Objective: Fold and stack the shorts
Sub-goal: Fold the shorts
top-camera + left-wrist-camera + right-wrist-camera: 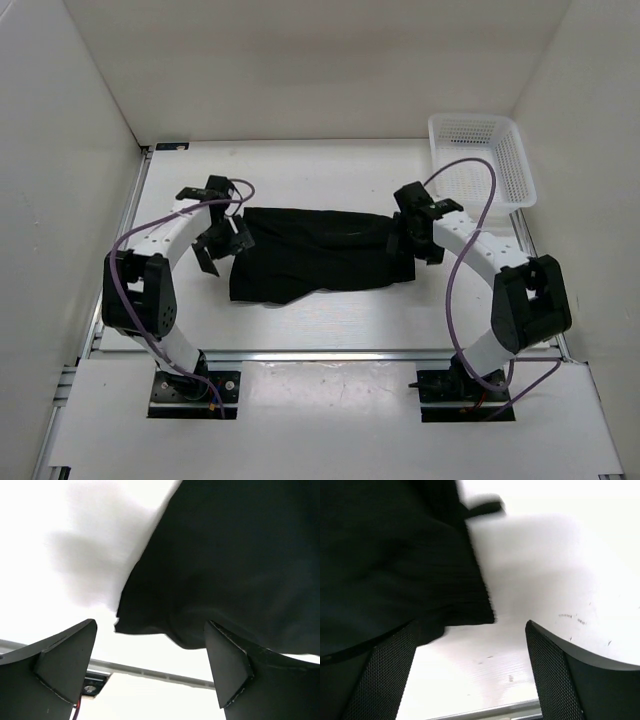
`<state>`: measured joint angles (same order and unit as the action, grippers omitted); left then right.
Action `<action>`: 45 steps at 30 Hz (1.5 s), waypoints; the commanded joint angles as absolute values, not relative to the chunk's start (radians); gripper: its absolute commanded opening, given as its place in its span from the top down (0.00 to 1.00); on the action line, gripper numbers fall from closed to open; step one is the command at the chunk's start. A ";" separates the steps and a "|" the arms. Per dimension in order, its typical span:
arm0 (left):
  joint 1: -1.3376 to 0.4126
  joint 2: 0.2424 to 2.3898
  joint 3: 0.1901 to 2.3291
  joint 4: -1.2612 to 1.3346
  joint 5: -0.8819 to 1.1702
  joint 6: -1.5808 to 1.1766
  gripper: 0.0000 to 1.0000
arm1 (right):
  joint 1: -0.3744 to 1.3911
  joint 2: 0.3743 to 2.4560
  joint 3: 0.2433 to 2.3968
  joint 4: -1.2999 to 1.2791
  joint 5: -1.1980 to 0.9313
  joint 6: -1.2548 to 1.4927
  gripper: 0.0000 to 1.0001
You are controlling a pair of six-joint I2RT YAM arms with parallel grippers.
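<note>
The shorts [315, 252] lie on the table [330, 325], about midway between the two arms. They form a wide black band running left to right, with an uneven near edge that dips lower toward the left.

The left gripper [224, 243] sits at the left end of the cloth. In the left wrist view its two fingers [62, 667] are spread wide with nothing between them. The dark hem of the shorts [225, 565] lies just beyond the tips, over bare white table.

The right gripper [403, 250] is at the right end. Its fingers [570, 677] are also spread apart, and a corner of the shorts [395, 555] reaches down close to the left finger. Whether the cloth touches that finger I cannot tell, since the view is blurred.

A white mesh basket [480, 158] stands in the far right corner of the table, well apart from the shorts.
</note>
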<state>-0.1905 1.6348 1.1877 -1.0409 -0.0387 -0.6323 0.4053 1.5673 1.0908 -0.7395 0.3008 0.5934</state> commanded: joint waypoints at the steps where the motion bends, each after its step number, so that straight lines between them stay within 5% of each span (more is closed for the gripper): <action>1: -0.193 1.559 1.339 -1.081 -0.094 -0.617 0.00 | 0.420 1.499 1.206 -0.810 0.413 0.552 0.12; 2: -0.193 1.575 1.363 -1.081 -0.094 -0.617 0.04 | 0.420 1.512 1.227 -0.810 0.413 0.552 0.18; 4: -0.193 1.606 1.428 -1.081 -0.077 -0.606 0.38 | 0.420 1.545 1.253 -0.782 0.402 0.552 0.39; 5: -0.193 1.641 1.445 -1.071 -0.066 -0.606 0.51 | 0.420 1.581 1.285 -0.782 0.390 0.552 0.67; 6: -0.193 1.663 1.462 -1.071 -0.066 -0.595 0.65 | 0.420 1.603 1.304 -0.769 0.376 0.543 0.77; 7: -0.193 1.707 1.494 -1.071 -0.052 -0.595 0.89 | 0.420 1.642 1.322 -0.753 0.367 0.543 0.84; 8: -0.193 1.729 1.509 -1.071 -0.043 -0.595 0.89 | 0.429 1.664 1.365 -0.753 0.354 0.543 0.93; 12: -0.193 1.814 1.558 -1.046 -0.034 -0.586 0.89 | 0.430 1.775 1.469 -0.742 0.328 0.525 0.99; 28: -0.193 1.999 1.698 -1.040 -0.032 -0.555 0.89 | 0.420 2.121 1.727 -0.775 0.517 0.503 1.00; 32: -0.193 1.996 1.732 -1.055 -0.032 -0.545 0.89 | 0.420 1.987 1.727 -0.766 0.485 0.482 0.71; 35: -0.193 1.974 1.767 -1.065 -0.032 -0.534 0.89 | 0.411 1.973 1.779 -0.756 0.466 0.431 0.27; 38: -0.193 1.974 1.788 -1.077 -0.023 -0.534 0.88 | 0.388 2.044 1.876 -0.796 0.453 0.407 0.19; 40: -0.193 1.974 1.798 -1.088 -0.023 -0.534 0.87 | 0.362 2.097 1.937 -0.807 0.442 0.397 0.37; 43: -0.193 1.974 1.798 -1.097 -0.014 -0.523 0.88 | 0.286 2.155 1.986 -0.807 0.381 0.345 0.99; 45: -0.193 1.963 1.798 -1.097 -0.014 -0.514 0.88 | 0.247 2.192 2.015 -0.793 0.271 0.273 0.99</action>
